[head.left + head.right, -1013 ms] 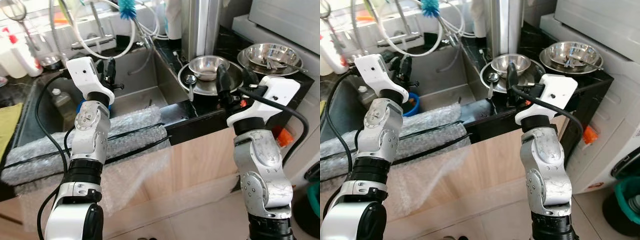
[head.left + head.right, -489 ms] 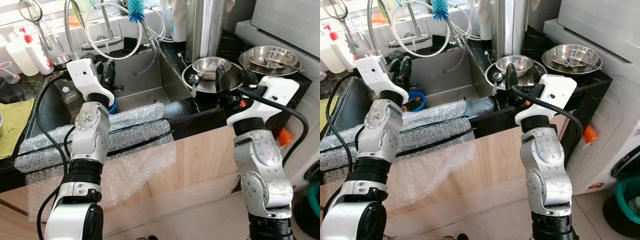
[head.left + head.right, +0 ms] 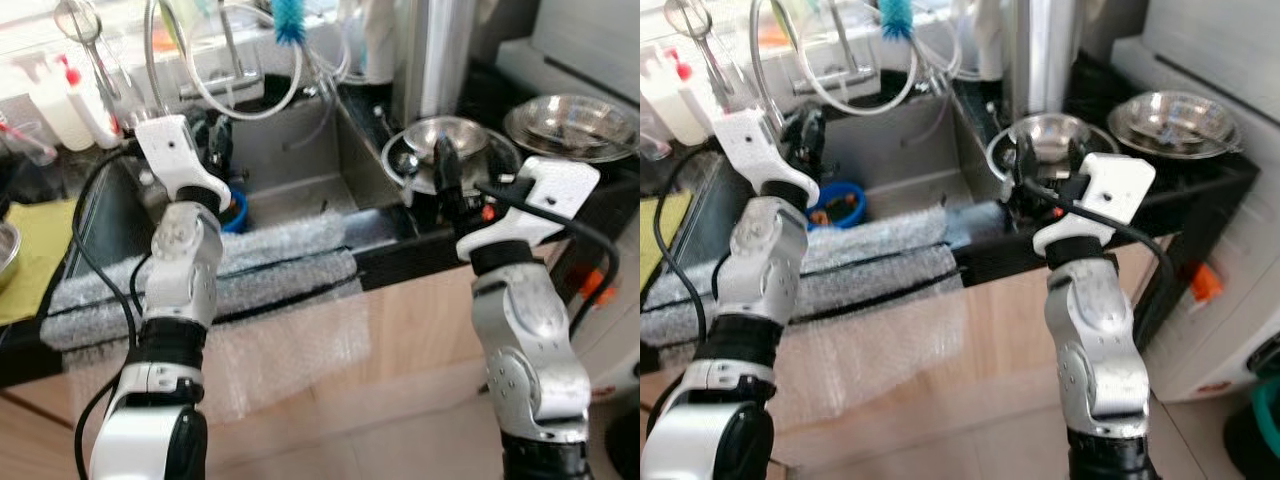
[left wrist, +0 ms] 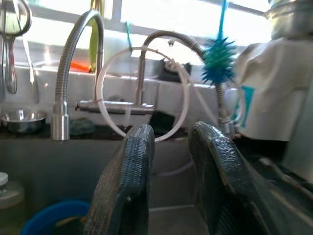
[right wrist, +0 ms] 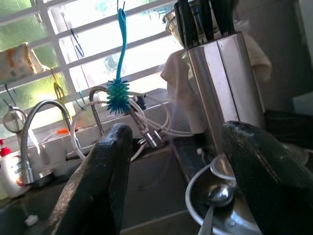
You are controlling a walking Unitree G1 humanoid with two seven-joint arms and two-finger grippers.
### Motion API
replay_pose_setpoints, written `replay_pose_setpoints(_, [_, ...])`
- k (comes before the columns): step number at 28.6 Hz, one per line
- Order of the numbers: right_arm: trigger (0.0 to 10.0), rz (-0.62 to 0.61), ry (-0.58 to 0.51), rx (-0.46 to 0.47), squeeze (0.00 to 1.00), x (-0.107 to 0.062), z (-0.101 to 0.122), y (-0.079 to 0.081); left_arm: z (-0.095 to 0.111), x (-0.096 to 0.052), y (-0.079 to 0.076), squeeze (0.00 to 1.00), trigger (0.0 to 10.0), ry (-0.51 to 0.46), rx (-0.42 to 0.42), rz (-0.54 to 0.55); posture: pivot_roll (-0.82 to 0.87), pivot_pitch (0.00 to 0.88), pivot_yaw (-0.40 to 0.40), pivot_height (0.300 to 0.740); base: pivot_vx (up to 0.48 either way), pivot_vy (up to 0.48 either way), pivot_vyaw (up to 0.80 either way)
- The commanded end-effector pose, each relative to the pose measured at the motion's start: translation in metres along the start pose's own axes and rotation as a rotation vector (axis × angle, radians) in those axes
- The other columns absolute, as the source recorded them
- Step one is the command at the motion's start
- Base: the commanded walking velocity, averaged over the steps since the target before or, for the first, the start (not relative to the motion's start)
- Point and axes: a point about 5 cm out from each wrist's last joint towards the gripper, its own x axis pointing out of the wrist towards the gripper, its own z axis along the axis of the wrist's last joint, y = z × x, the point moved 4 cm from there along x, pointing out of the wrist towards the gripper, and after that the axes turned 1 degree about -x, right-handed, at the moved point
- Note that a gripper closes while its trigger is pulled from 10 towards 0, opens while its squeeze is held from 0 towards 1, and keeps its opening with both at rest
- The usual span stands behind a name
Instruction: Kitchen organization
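Approach step, nothing grasped. Left claw (image 4: 168, 183) hangs spread over the sink (image 3: 290, 150); right claw (image 5: 188, 188) spread above the bowl (image 3: 448, 135) at the table's right end. Next: descend onto the bowl.

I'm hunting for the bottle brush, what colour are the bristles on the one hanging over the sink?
Blue-teal bristles on the bottle brush, clearest in the right wrist view.

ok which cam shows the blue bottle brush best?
Right wrist view: the blue bottle brush hangs sharp against the bright window, handle and bristles whole. Left wrist view shows it with the handle cut off, slightly blurred above the left hand. Both eye views catch just the bristles at the top edge.
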Motion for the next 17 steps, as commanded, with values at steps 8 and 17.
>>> replay_pose_setpoints(8, [10.0,0.007,-0.004,-0.015,0.0,-0.0004,0.0023,-0.0001,0.0073,0.0022,-0.0061,0.0,10.0,-0.034,0.003,-0.018,-0.06,0.107,0.127,0.74,0.42,0.0,0.0])
replay_pose_setpoints(17, [10.0,0.011,-0.01,-0.011,0.0,0.0,0.0035,0.0011,0.0099,0.0021,-0.0074,0.0,10.0,-0.05,-0.009,-0.026,-0.05,0.107,0.127,0.74,0.0,0.0,0.0])
